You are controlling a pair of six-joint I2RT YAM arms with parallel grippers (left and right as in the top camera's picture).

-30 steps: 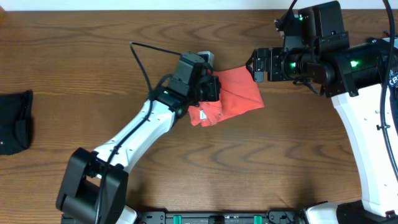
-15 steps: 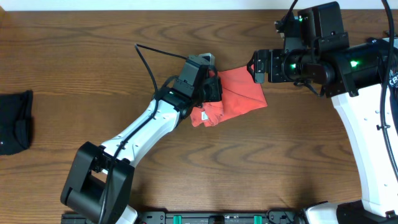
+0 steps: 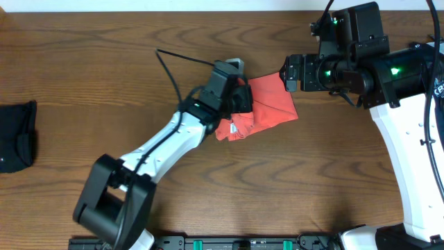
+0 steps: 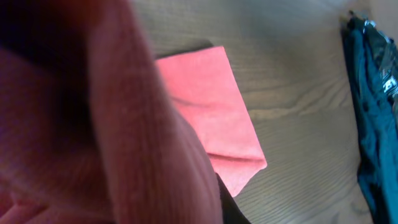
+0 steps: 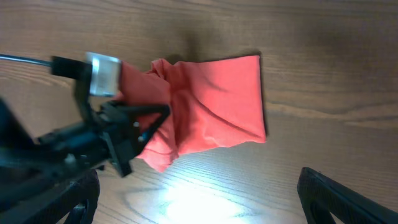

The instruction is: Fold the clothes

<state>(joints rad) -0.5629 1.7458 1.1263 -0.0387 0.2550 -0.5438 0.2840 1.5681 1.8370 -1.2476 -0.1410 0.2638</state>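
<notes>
A small black garment [image 3: 15, 135] lies at the far left edge of the wood-grain table [image 3: 104, 55], well apart from the left pincer [image 3: 241, 98] and to its left. It is a limp, dark, rumpled heap.

The left pincer, black at the end of a white arm, is clamped tight on the left end of the coral-red T-shirt [image 3: 269, 105]. The soft knit bunches into ridges there, and a white neck label [image 3: 227, 129] shows just below the pincer. To its right the shirt flattens into a rough folded rectangle with a straight right edge, lying between the two pincers. The right pincer [image 3: 288, 73] stands at the shirt's upper right corner, spread wide and holding nothing.

There are three garments in all: one black, one coral-red, one navy. There are two arms and two pincers.

Only the overhead view shows the black garment and both arms. The left wrist view is filled on its left with blurred red cloth close to the lens, its fine ribbed weave visible. It also shows the navy printed shirt [image 4: 373, 112], a dark crumpled strip with pale print at the right edge. The right wrist view shows the right pincer's black fingers [image 5: 336, 196] far apart at the lower corners, clear of the cloth.
</notes>
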